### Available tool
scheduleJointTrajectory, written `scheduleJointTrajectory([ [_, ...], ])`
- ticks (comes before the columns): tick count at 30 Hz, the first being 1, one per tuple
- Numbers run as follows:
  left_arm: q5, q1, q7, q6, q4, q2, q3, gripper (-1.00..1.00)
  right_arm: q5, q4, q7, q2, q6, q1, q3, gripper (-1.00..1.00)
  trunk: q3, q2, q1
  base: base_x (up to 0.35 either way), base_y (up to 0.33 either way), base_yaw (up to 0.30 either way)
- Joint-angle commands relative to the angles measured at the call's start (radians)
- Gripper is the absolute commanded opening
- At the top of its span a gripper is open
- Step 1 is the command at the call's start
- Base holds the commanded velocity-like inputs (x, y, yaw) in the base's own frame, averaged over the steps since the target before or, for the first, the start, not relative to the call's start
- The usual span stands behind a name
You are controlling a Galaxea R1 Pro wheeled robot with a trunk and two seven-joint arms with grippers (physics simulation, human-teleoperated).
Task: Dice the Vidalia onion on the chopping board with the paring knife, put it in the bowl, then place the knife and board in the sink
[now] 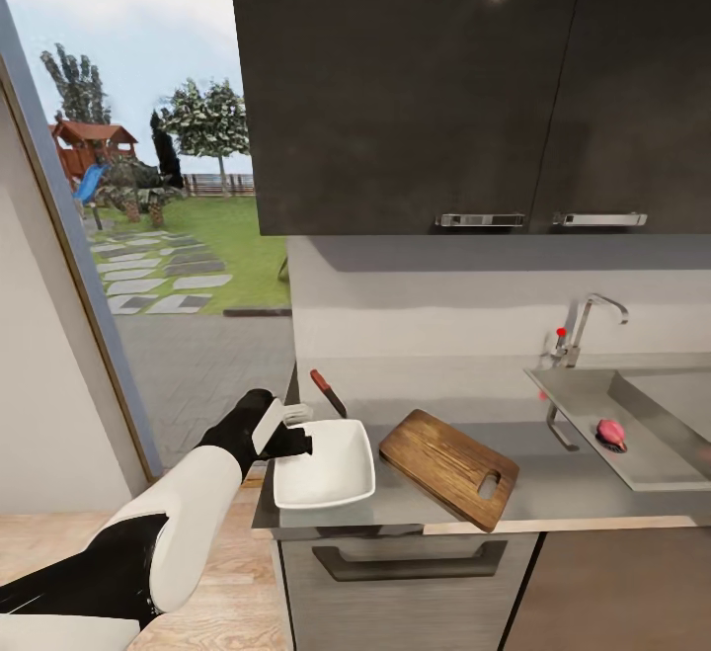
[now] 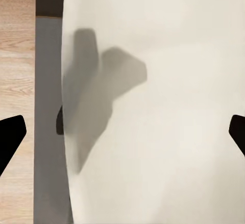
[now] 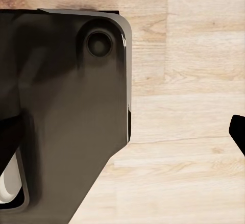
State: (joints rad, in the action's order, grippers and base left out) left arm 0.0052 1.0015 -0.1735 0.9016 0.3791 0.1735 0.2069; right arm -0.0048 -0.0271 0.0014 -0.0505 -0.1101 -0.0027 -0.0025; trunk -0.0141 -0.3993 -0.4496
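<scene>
Head view puts your left gripper over the bowl, its two fingers spread and empty; the onion waits far beyond it in the sink, so reposition first.

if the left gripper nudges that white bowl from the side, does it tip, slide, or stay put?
Probably slides: the bowl is shallow and wide, so tipping seems unlikely, and the countertop looks smooth. It sits near the counter's left end, so a leftward push could send it off. The left gripper is at its rim.
</scene>
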Motion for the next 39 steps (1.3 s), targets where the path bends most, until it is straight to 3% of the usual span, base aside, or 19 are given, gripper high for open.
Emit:
scheduleJointTrajectory([
  [1,0.001,0.000,-0.005,0.003,0.001,0.001,0.006,1.00,-0.001,0.001,0.000,0.000,-0.003,0.000,0.000,1.00,0.000,-0.001,0.000,0.000,0.000,0.000],
  [8,0.001,0.000,-0.005,-0.010,0.016,0.001,0.005,1.00,0.000,0.001,0.000,0.000,-0.003,0.000,0.000,1.00,0.000,-0.001,0.000,0.000,0.000,0.000],
  [14,0.001,-0.001,-0.007,-0.045,0.108,-0.001,0.005,1.00,0.000,0.001,0.000,0.000,-0.003,0.000,0.000,1.00,0.000,-0.001,0.000,0.000,0.000,0.000],
  [23,0.001,-0.001,-0.006,-0.050,0.152,-0.004,0.006,1.00,0.000,0.001,0.000,0.000,-0.003,0.000,0.000,1.00,0.000,-0.001,0.000,0.000,0.000,0.000],
  [35,0.001,-0.001,0.000,-0.048,0.279,-0.002,0.002,1.00,-0.001,0.001,0.000,-0.001,-0.004,0.000,-0.003,1.00,0.000,-0.001,0.000,0.000,0.000,0.000],
  [39,0.001,-0.001,0.011,-0.047,0.338,-0.004,0.003,1.00,-0.001,-0.007,0.000,-0.032,-0.008,0.000,-0.037,1.00,0.000,-0.001,0.000,0.000,0.000,0.000],
])
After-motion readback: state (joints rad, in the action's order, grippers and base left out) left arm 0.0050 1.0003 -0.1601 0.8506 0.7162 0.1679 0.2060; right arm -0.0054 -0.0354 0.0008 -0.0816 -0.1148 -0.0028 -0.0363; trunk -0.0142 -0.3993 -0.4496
